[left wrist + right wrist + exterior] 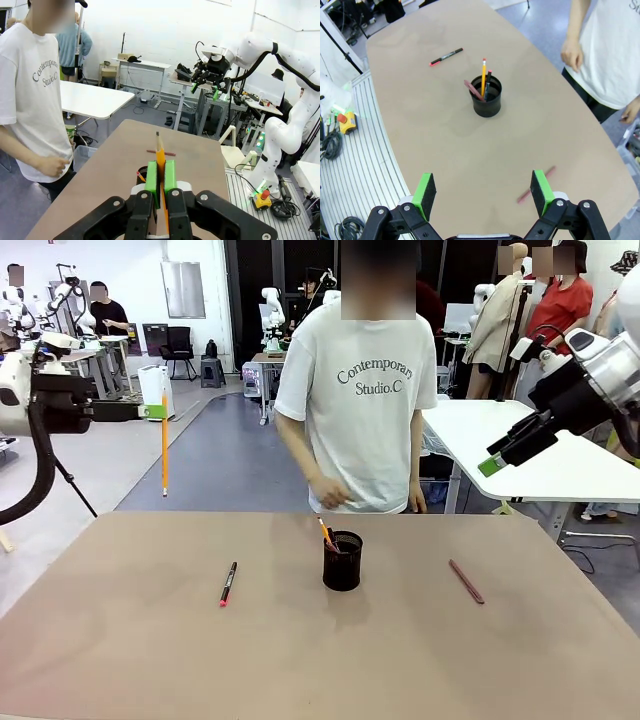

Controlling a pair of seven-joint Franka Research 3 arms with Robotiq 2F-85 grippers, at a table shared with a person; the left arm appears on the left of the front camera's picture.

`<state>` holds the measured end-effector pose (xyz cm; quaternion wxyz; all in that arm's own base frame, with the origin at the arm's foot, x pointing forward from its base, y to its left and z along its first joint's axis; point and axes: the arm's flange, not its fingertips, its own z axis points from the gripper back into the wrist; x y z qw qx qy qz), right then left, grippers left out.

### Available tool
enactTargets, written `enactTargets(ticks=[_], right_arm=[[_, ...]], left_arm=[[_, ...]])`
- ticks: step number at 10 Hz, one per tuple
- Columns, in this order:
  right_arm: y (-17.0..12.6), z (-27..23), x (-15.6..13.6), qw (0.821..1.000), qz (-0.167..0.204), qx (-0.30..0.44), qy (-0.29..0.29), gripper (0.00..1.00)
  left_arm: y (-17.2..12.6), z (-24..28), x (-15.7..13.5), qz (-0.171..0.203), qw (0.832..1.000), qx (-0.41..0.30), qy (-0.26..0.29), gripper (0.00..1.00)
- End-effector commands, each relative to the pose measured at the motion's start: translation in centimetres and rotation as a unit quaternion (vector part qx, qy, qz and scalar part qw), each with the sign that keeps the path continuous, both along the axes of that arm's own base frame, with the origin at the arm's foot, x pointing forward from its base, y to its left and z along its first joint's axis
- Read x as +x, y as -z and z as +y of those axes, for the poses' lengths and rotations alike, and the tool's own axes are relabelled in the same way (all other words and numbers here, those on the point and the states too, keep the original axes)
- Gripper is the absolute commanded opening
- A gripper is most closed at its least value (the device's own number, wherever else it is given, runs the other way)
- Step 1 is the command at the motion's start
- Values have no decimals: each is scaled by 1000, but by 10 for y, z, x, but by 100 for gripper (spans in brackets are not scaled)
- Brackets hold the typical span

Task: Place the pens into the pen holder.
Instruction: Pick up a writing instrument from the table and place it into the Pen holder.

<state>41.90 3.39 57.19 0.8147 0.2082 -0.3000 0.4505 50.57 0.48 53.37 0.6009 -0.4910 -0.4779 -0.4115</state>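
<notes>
So the left gripper [155, 412] has its fingers pinching the yellow pencil [164, 455] near its top end. The pencil hangs straight down, up in the air off the far left of the desk [150, 660] and well apart from the pen holder [342, 560], which sits about mid-desk. The right gripper [497, 456] is up high on the right with its fingers spread wide, holding nothing. Two more are lying flat: the black pen with red ends [228, 583] left of the holder and the maroon pen [466, 581] to its right. What I'd worry about: the grip is way up the pencil, so the long free end could swing or tilt on the way over and miss the opening. The holder has a few pens sticking out of it, so the tip could jam on those or on the rim and tip what looks like a light mesh cup. Let go too high and it probably bounces out and rolls. There's also a person [355, 420] standing right at the far edge behind the holder, hands near the desk. The surface is plain tan, smooth and matte, so nothing to stop a roll. The room is a big lab with a grey floor [230, 460] and a white table [470, 430] behind.
</notes>
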Motion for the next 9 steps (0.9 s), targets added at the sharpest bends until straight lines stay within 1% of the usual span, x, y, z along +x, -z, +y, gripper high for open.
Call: enactTargets(ticks=[1,9], right_arm=[[-1,1,0,1000,1,12,0,100],[-1,1,0,1000,1,12,0,100]], left_arm=[[-3,0,1,6,1000,3,1,0],[-3,0,1,6,1000,3,1,0]])
